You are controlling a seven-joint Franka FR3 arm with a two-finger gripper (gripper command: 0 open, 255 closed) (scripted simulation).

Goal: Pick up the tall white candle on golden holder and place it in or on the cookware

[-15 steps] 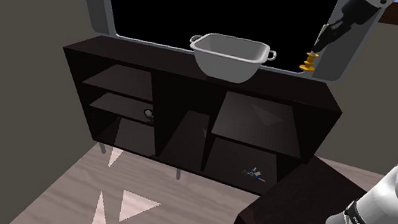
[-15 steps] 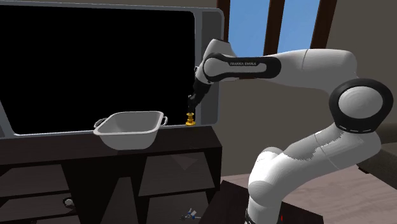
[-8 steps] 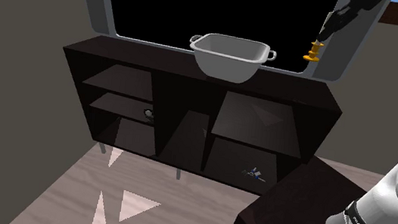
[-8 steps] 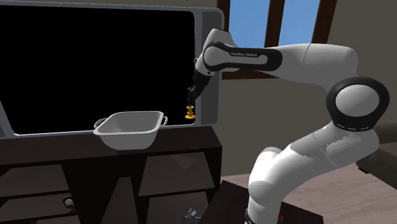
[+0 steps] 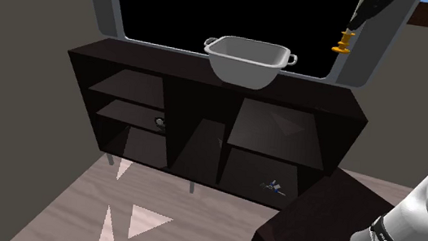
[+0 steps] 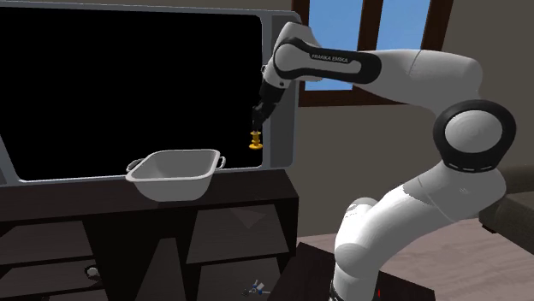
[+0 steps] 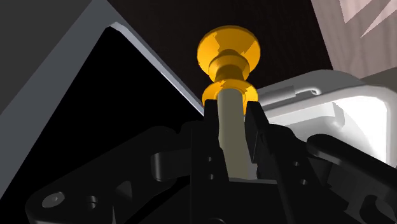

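Gripper (image 7: 231, 116) clamped on pale candle (image 7: 229, 146) w/ golden holder (image 7: 229, 56), hanging in air over cabinet top (image 5: 145, 55), by its shoulder-view-right end. Grey pot (image 5: 246, 72) sits mid-top, apart from candle.

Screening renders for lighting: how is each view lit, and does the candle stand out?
Shoulder view: cabinet dim, bright patches on the floor, candle vivid against the grey frame. Second exterior view: pot evenly lit before a black area. Wrist view: candle brightly lit in the shut gripper.
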